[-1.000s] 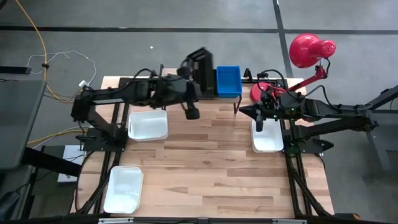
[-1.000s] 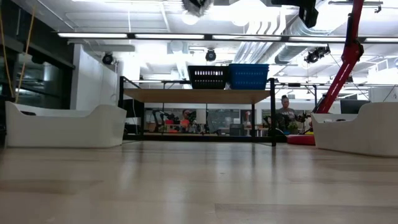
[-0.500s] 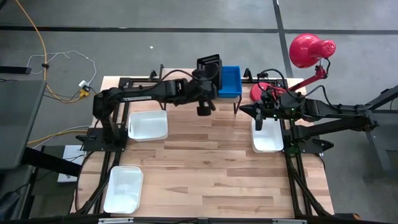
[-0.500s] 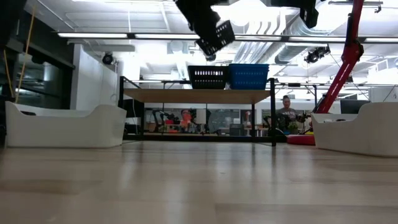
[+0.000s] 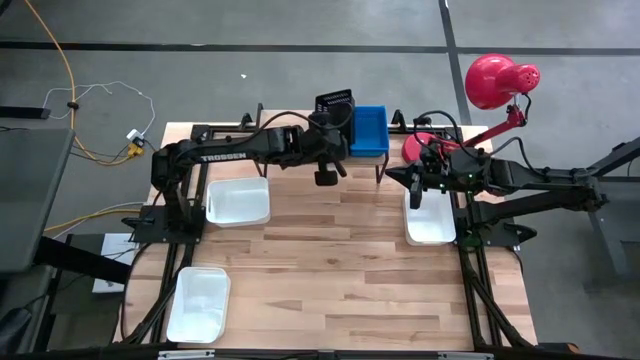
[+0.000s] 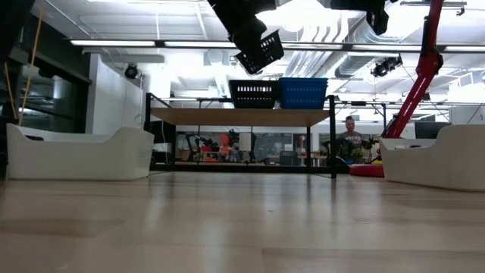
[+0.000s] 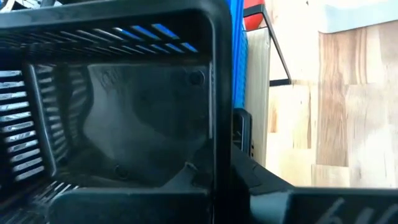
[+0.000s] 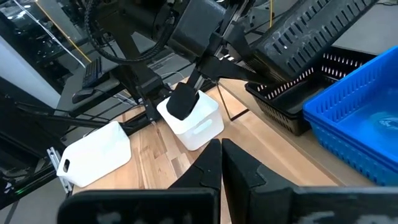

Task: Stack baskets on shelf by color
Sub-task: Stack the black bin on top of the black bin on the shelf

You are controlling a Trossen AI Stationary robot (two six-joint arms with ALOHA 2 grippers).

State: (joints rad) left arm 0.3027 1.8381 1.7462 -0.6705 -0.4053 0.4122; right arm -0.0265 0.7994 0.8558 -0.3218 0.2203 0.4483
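Far left of desk point(image 5: 330, 260): 2 white baskets not yet moved, 1 at the near-left corner point(image 5: 199, 304), 1 farther back point(image 5: 238, 200).

Left-centre: left pincer point(image 5: 333, 117) clamped on the rim of a black slotted basket point(image 5: 337, 104), held tilted in the air over the shelf point(image 6: 242, 116). In the low view it hangs just above a second black basket point(image 6: 252, 94) already sitting on the shelf plank. Judged mid-placement: black stack about to become 2.

Centre: blue baskets point(image 5: 368, 131) on the shelf, touching or just beside the seated black one. 2 blue visible, one nested in the other.

Right: right pincer point(image 5: 417, 190) shut, holding nothing, waiting above a 3rd white basket point(image 5: 430, 224) by the desk's right edge. Red lamp point(image 5: 497, 80) beyond.

Progress, as judged: black nearly done, blue placed, all 3 white baskets still on the desk. No white on the shelf yet. Roughly half remains.
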